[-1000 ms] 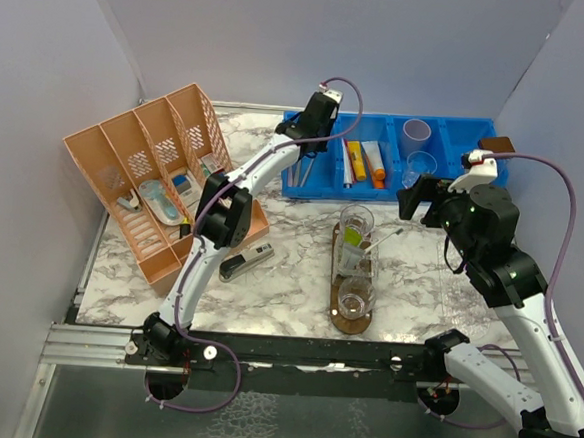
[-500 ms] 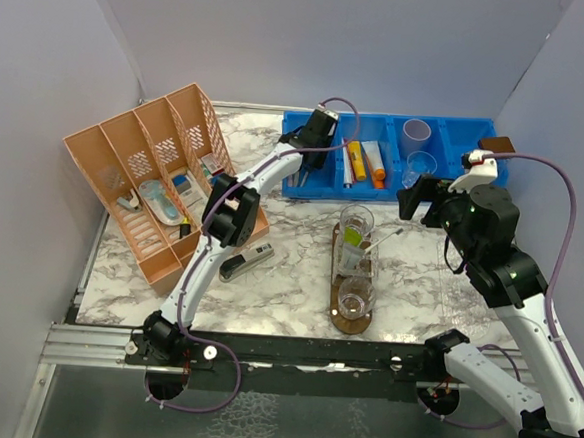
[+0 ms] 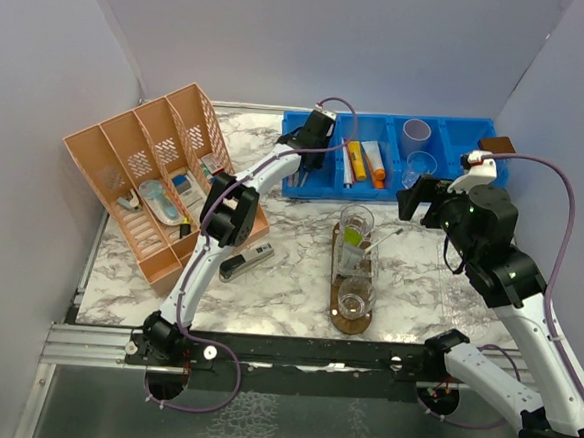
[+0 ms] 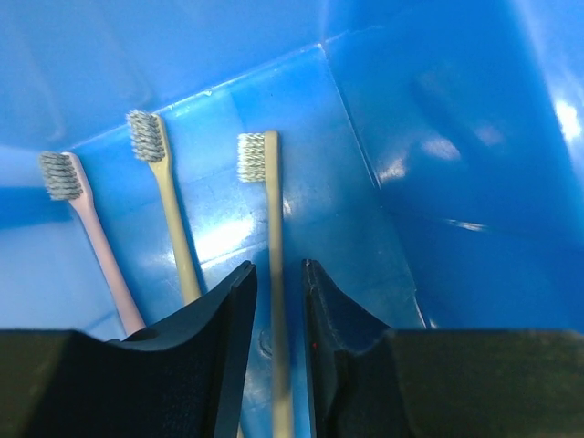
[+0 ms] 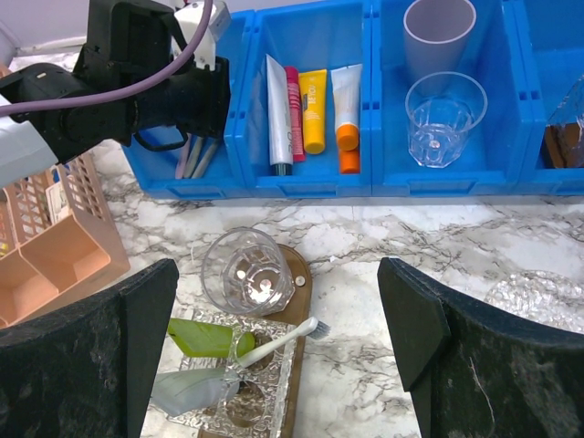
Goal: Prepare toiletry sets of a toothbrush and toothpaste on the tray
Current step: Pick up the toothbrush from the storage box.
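Observation:
My left gripper (image 3: 312, 145) reaches down into the left compartment of the blue bin (image 3: 334, 190). Its jaws (image 4: 278, 266) are open and narrow, straddling the handle of a beige toothbrush (image 4: 272, 228) with a thin gap on each side. A second beige toothbrush (image 4: 169, 210) and a pink one (image 4: 87, 219) lie beside it. On the dark wooden tray (image 5: 294, 274) stand an empty clear tumbler (image 5: 248, 272) and a textured glass (image 5: 242, 392) holding a white toothbrush (image 5: 278, 342) and a lime green tube (image 5: 205, 338). My right gripper (image 5: 276, 269) hangs wide open above the tray, holding nothing.
Toothpaste tubes (image 5: 313, 109) lie in the bin's second compartment. A clear cup (image 5: 444, 119) and a purple cup (image 5: 439, 32) sit in the third. An orange divided basket (image 3: 144, 184) stands at the left, with a dark stapler-like item (image 3: 244, 264) on the marble beside it.
The left gripper has dropped from above the bin into its left compartment, around the beige toothbrush. The right arm has not moved.

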You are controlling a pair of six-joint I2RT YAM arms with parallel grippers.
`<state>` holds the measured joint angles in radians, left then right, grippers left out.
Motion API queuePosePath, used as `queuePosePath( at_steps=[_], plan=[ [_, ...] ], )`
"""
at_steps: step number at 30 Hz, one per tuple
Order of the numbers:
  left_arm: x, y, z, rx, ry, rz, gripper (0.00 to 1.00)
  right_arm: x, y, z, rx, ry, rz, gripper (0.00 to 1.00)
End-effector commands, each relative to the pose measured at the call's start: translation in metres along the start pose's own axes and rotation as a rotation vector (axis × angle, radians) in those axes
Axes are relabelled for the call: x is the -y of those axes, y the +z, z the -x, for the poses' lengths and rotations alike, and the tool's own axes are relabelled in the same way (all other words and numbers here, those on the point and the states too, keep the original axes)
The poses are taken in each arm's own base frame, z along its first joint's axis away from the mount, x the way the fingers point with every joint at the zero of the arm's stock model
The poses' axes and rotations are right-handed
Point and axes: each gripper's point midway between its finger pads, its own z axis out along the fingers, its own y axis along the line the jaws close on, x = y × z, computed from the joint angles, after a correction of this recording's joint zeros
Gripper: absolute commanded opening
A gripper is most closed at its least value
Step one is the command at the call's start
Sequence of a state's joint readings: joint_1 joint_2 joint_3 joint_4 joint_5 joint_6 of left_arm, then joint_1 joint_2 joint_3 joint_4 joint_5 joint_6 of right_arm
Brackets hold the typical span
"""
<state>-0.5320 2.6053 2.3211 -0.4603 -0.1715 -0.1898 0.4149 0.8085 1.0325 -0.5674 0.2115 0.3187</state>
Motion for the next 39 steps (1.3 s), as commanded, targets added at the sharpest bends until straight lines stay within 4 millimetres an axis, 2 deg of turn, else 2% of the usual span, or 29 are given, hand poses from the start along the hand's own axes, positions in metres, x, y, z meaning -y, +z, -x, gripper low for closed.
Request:
queuePosePath(
  at_steps=[1,4,7,12,19,25,30,34,39],
  plan=[
    [-0.005,0.003,-0.053,-0.157,0.017,0.009,0.25,-0.004,-0.003,0.006,0.026,0.02,0.025,0.92],
    [-0.005,0.004,-0.055,-0.166,0.008,0.003,0.11,-0.004,-0.004,0.006,0.028,0.02,0.027,0.92],
    [-0.006,0.003,-0.05,-0.156,0.006,0.003,0.02,-0.004,-0.005,0.007,0.03,0.021,0.028,0.92],
    [-0.007,-0.013,-0.017,-0.088,0.016,0.003,0.0,-0.003,-0.006,0.008,0.032,0.021,0.023,0.92],
    [-0.011,-0.06,0.045,0.04,-0.02,0.0,0.0,-0.005,-0.004,0.006,0.028,0.021,0.031,0.92],
    [-0.007,-0.102,0.084,0.125,-0.069,-0.047,0.0,-0.007,-0.006,0.007,0.031,0.022,0.043,0.92],
    [0.003,-0.142,0.11,0.183,-0.111,-0.12,0.0,-0.008,-0.012,0.011,0.04,0.022,0.056,0.92],
    [0.015,-0.182,0.13,0.229,-0.145,-0.214,0.0,-0.01,-0.02,0.013,0.035,0.031,0.069,0.92],
    [0.034,-0.239,0.143,0.273,-0.154,-0.374,0.0,-0.029,-0.028,0.007,0.0,0.047,0.179,0.92]
  ],
)
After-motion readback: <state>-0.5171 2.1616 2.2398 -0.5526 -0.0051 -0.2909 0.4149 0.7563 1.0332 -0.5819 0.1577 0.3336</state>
